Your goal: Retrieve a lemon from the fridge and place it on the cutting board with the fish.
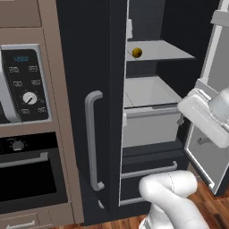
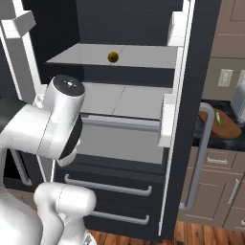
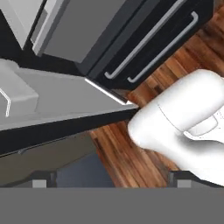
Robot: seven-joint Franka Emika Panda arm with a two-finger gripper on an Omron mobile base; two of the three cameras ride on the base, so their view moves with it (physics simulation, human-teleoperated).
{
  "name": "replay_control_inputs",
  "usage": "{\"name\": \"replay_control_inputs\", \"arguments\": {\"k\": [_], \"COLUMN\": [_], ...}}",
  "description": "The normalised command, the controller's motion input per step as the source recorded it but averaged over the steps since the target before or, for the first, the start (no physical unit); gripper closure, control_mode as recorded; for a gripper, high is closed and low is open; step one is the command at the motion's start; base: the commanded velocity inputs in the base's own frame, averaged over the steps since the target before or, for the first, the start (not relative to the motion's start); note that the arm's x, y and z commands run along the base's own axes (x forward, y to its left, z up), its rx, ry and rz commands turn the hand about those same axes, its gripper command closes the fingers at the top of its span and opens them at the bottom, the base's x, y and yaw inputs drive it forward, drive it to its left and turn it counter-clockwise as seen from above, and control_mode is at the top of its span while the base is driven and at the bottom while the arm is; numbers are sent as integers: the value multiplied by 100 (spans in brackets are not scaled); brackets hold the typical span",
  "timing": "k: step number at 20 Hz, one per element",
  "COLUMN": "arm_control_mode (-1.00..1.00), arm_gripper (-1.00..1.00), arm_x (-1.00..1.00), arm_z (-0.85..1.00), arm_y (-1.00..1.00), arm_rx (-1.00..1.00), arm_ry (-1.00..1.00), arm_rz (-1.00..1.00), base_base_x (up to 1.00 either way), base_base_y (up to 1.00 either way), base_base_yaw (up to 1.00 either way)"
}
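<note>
The fridge (image 1: 100, 67) stands with its doors swung open. A small yellow lemon (image 1: 137, 53) lies alone on the upper grey shelf, also seen from the other side as lemon (image 2: 113, 57). To the right of the fridge, on the dark counter, lies the reddish-brown cutting board (image 2: 227, 128) with the slender greenish fish (image 2: 217, 117) on it. My gripper (image 3: 111, 183) is open, its fingertips (image 3: 40, 183) far apart with nothing between them. It hangs low in front of the open fridge, well below and right of the lemon, and faces the wood floor and lower drawers.
A microwave (image 1: 24, 82) and an oven (image 1: 31, 176) fill the brown column left of the fridge. Two drawers with bar handles (image 2: 107, 185) sit under the shelves. The left door's inner liner (image 1: 214, 91) shows in my hand view. Wood floor (image 3: 118, 153) lies below.
</note>
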Motion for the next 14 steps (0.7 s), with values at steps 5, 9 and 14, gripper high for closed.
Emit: {"name": "replay_control_inputs", "arguments": {"k": [5, 9, 14], "arm_control_mode": [-100, -100, -100], "arm_gripper": [-100, -100, -100], "arm_x": [69, 73, 56], "arm_z": [-10, -28, -24], "arm_y": [-24, 35, 26], "arm_rx": [36, 14, 0], "arm_ry": [0, -2, -3], "arm_rz": [1, 0, 4], "base_base_x": [0, 0, 0], "base_base_y": [0, 0, 0], "base_base_yaw": [0, 0, 0]}}
